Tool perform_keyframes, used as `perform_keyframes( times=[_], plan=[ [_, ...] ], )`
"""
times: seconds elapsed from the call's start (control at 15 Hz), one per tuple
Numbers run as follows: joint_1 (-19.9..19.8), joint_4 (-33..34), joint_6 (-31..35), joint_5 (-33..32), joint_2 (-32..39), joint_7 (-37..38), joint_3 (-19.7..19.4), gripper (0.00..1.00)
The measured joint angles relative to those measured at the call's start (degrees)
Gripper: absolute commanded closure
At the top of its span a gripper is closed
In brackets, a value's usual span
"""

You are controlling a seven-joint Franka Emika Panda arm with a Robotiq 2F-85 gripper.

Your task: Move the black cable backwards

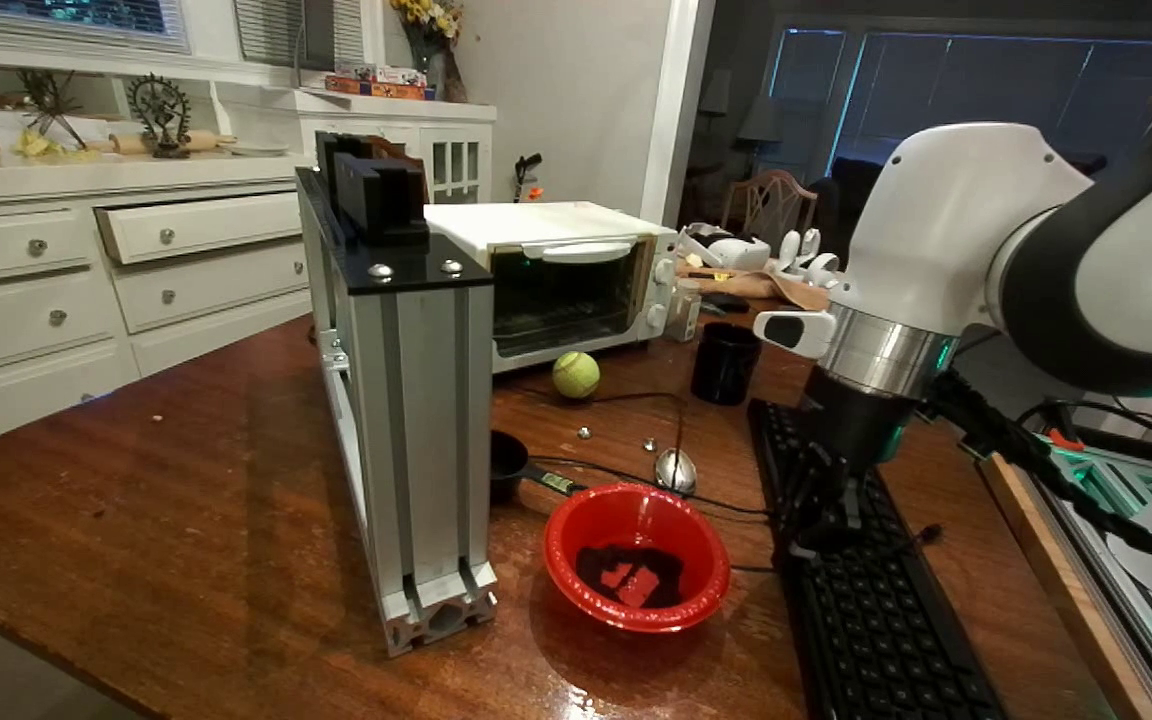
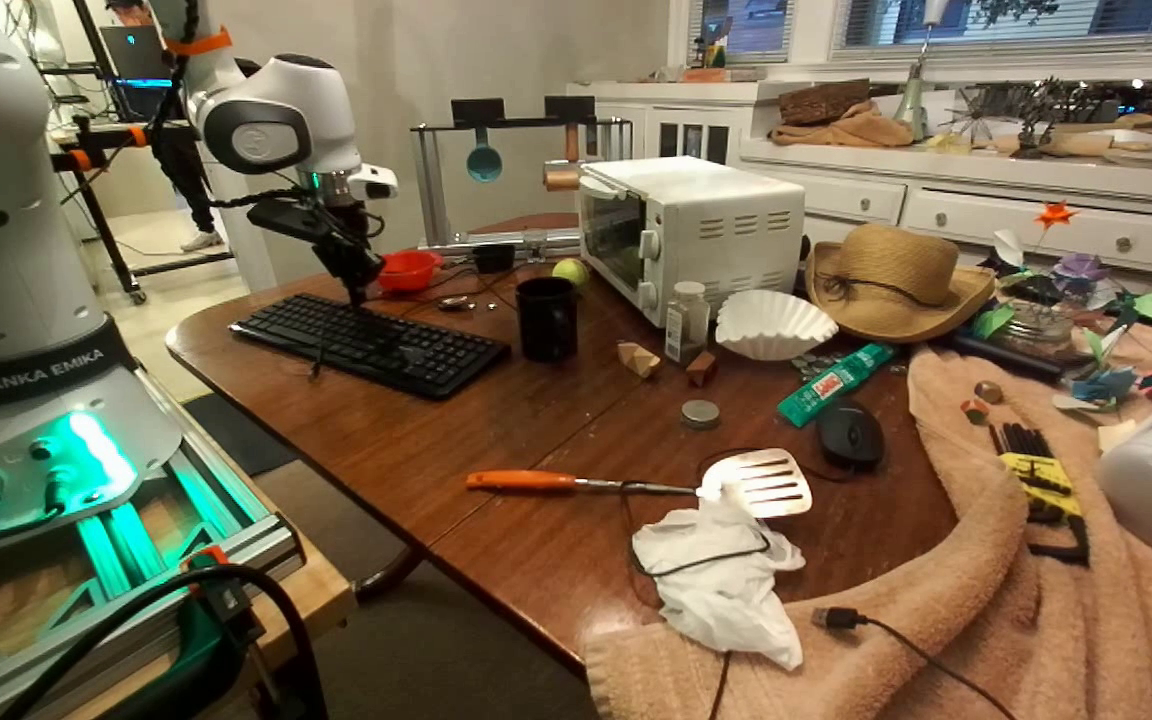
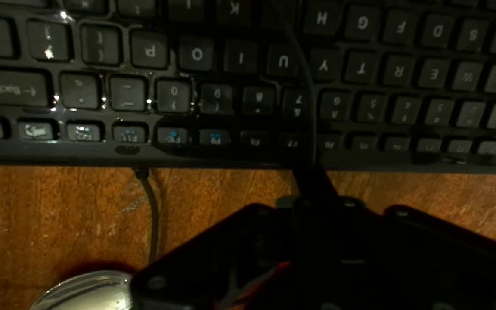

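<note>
The gripper [image 3: 315,185] pinches the black cable [image 3: 313,116] over the keyboard [image 3: 173,95], fingers closed on it.
In the wrist view, the cable runs from the fingertips across the keyboard. In an exterior view, the keyboard lies along the robot-side edge of the tabletop [image 1: 196,520], a red bowl [image 1: 641,515] beside it, and the cable's loose end points toward that edge. In an exterior view, the keyboard sits near the rounded corner, a black mug [image 2: 546,320] by its end.

My silver ring [image 1: 882,352] gleams, white shell [image 1: 951,230] above it, black gripper [image 3: 315,184] below it, ridged dark cable [image 1: 1031,468] beside it!
</note>
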Motion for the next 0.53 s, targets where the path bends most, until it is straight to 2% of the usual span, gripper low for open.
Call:
perform_keyframes(
  times=[0.13,0.27,0.53],
  plan=[
    [0.7,0.0,-0.2,0.3,-0.1,-0.2,-0.5,0.99],
    [2.7,0.0,-0.4,0.0,-0.2,-0.2,-2.5,0.99],
    [7.6,0.0,-2.2,-3.0,-0.9,0.0,-10.1,0.99]
  ],
)
